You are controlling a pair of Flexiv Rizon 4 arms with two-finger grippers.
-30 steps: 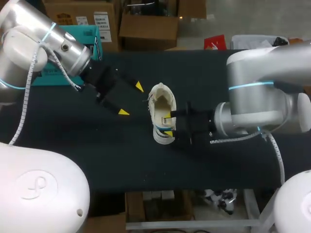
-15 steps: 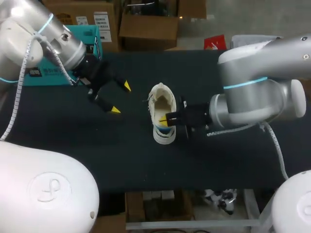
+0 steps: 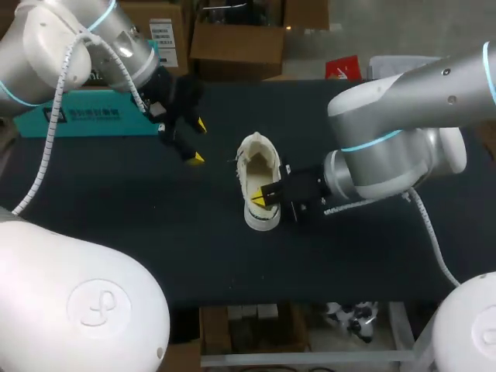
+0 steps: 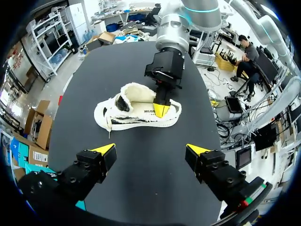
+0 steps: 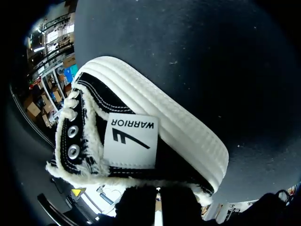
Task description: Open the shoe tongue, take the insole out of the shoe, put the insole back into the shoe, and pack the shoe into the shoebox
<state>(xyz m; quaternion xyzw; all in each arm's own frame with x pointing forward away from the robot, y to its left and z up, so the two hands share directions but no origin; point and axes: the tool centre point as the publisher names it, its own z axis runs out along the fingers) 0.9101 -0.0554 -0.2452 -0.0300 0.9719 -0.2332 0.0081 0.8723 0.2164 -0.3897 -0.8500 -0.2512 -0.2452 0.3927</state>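
Shoe (image 3: pixel 260 164) is being worked at its heel by the right gripper (image 3: pixel 267 199), grip unclear; left gripper (image 3: pixel 198 142) open; boxing pending.

Black table (image 3: pixel 155 232), white shoe (image 3: pixel 260 155) mid-table, teal shoebox (image 3: pixel 85 124) at left edge

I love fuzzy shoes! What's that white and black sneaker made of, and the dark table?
The white and black sneaker looks like matte woven canvas, with stitched seams and shiny metal eyelets. Its fluffy white edging looks like fleece or frayed cloth. The ribbed white sole band looks like smooth rubber. The dark table seems covered in matte cloth or mat; hard to tell.
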